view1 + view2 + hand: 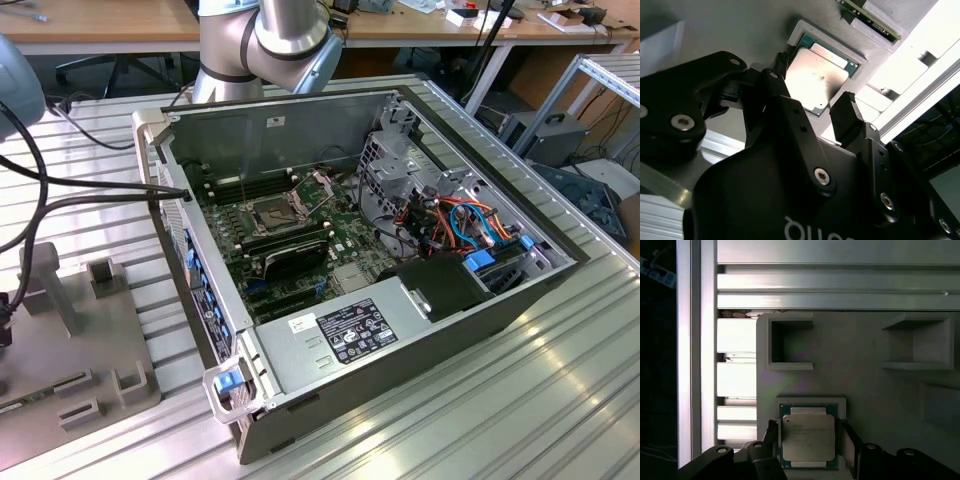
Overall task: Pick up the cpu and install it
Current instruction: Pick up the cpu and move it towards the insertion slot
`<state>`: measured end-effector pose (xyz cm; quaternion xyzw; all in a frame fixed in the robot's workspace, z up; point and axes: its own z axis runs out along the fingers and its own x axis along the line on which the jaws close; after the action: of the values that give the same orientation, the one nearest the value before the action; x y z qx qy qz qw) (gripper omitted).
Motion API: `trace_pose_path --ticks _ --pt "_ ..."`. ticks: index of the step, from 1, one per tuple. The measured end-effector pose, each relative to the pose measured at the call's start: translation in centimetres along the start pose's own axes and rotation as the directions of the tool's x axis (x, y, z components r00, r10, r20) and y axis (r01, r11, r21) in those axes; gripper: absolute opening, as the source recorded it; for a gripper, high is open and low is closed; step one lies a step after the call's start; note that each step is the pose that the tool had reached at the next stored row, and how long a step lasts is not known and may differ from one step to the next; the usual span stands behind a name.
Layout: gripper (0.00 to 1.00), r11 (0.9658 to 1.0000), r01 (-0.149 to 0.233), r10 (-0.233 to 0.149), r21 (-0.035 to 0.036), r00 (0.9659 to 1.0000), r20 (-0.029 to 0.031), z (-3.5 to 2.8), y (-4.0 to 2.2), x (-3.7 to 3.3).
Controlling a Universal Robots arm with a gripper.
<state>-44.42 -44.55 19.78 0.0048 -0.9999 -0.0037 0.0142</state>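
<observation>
The cpu is a small silvery square chip on a green base. It lies flat in a shallow recess of a grey holder plate. In both wrist views my gripper is open and low over it, one black finger on each side of the chip. The cpu shows bright between the fingertips of the gripper, and I see a thin gap on each side. In the exterior view the dark square socket sits with its metal frame raised on the green motherboard.
The open computer case lies on a ribbed aluminium table, with coloured cables and a power supply inside. The grey holder plate with raised blocks is at the exterior view's left. Black cables run across there.
</observation>
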Motion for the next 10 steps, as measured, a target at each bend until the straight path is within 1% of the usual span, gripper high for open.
trace_pose_path --ticks 10 --pt "0.62 0.9999 0.014 -0.014 0.0007 0.9999 -0.0001 0.3 0.0 -0.03"
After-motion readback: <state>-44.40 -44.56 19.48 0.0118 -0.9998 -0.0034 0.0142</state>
